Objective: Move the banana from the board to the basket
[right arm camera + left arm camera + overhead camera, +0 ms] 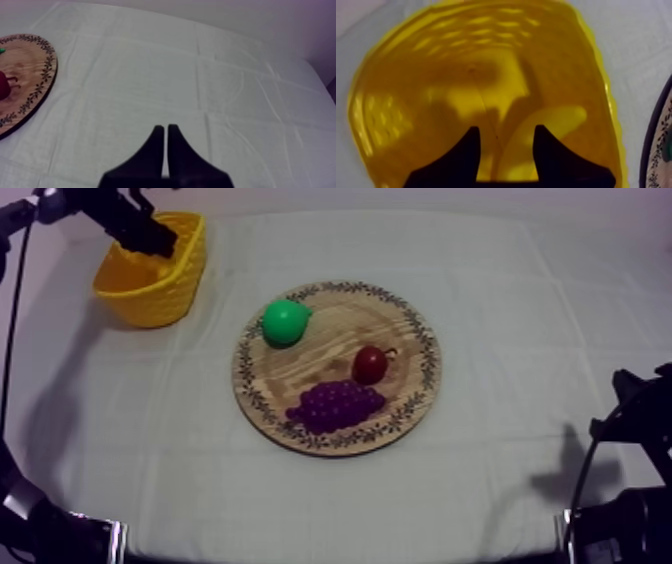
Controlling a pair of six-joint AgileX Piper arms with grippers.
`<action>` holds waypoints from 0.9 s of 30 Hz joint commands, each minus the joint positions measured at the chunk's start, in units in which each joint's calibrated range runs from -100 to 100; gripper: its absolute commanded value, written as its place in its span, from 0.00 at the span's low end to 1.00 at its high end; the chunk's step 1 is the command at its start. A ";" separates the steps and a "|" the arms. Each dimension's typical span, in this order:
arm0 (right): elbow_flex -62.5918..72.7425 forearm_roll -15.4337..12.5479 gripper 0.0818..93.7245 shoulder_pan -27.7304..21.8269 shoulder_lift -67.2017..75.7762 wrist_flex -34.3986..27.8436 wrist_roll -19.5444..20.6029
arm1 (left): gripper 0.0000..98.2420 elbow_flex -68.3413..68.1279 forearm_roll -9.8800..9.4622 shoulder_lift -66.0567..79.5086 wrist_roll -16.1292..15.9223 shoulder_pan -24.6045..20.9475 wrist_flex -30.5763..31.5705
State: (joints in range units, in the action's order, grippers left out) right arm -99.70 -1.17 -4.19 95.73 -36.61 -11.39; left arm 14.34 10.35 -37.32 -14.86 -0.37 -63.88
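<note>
While banana lies in yellow basket, left claw gapes empty — right claw closed

Overhead slants down — left wrist seemingly inside basket; board shared.

The table, under a grey-white cloth, carries a basket near its far left corner and a board at its middle, well apart.
</note>
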 commanded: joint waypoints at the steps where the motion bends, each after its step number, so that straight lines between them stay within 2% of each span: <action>1: 0.03 0.02 0.00 -0.02 0.02 0.00 -0.01 | 0.35 0.13 -0.20 1.08 0.22 -0.04 -0.09; 8: 0.03 0.02 0.00 -0.02 0.02 0.00 -0.01 | 0.17 0.05 -0.75 7.06 1.29 -0.14 -0.64; 14: 0.03 0.02 0.00 -0.02 0.02 0.00 -0.01 | 0.07 -5.36 -1.57 14.18 2.43 0.29 2.60; 20: 0.03 0.02 0.00 -0.02 0.02 0.00 -0.01 | 0.04 -13.90 -2.00 24.73 3.91 0.24 6.36; 27: 0.03 0.02 0.00 -0.02 0.02 0.00 -0.01 | 0.08 -24.69 -1.90 44.29 4.81 -0.48 8.83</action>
State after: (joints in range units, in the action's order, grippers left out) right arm -99.70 -1.17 -4.19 95.73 -36.61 -11.39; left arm -7.18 8.40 -1.94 -10.07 -0.81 -55.14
